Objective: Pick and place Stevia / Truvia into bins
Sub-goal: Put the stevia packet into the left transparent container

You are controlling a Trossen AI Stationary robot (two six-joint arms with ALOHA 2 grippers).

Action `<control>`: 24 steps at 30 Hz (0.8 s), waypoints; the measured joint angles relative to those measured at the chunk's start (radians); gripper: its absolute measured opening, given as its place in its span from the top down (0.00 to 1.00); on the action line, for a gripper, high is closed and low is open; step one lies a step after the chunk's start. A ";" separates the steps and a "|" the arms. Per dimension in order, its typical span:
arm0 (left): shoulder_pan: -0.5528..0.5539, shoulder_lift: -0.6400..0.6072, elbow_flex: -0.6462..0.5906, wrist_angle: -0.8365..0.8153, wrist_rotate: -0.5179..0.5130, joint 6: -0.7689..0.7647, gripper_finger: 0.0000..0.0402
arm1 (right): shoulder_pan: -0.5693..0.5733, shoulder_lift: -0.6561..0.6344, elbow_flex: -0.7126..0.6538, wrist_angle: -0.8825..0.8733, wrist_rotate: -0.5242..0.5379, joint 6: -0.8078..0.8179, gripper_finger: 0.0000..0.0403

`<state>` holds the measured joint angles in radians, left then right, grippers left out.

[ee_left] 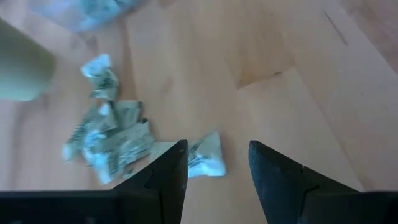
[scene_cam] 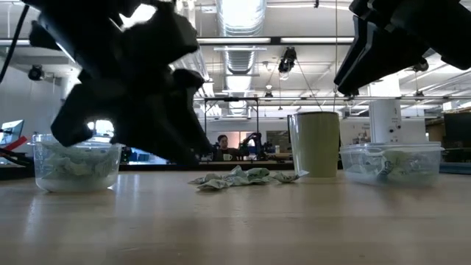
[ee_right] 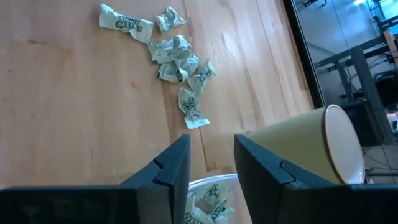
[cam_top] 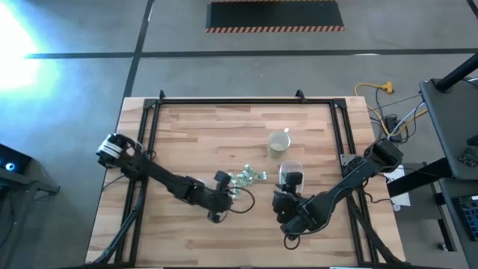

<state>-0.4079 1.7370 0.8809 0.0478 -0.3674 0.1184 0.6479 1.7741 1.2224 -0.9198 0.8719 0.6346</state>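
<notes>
Fingers of the left gripper (ee_left: 214, 165) spread, empty, straddling one packet (ee_left: 206, 157) at the pile's edge, presumably lining up a grasp; right gripper (ee_right: 211, 163) fingers parted, empty, over its bin (ee_right: 208, 202).

Robotics lab/workshop: concrete floor (cam_top: 75, 82), hazard-striped mat (cam_top: 275, 15), exposed ceiling ducts (scene_cam: 239, 18), framed wood bench (cam_top: 224, 127).

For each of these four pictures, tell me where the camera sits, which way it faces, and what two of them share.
High view: overhead, facing straight down on the table; both arms show.
Low view: at tabletop height, facing across to the room; arms loom above.
Left wrist view: on the left arm, facing packets past the open left gripper.
Right wrist view: on the right arm, over a tub; right gripper shows.
Shared: both wrist views show the packets and the mug.
</notes>
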 joint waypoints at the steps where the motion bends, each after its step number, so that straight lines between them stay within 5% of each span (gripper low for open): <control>1: 0.007 0.018 0.010 -0.002 0.015 0.000 0.62 | 0.000 0.000 0.000 0.002 0.000 0.000 0.72; 18: 0.066 0.099 0.063 -0.004 0.063 -0.021 0.62 | 0.000 0.000 -0.003 0.010 -0.006 0.000 0.75; 24: 0.129 0.097 0.064 -0.034 0.176 -0.098 0.62 | 0.000 0.000 -0.004 0.012 -0.008 0.001 0.75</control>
<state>-0.2786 1.8336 0.9447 0.0139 -0.1917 0.0200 0.6476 1.7741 1.2189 -0.9080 0.8635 0.6352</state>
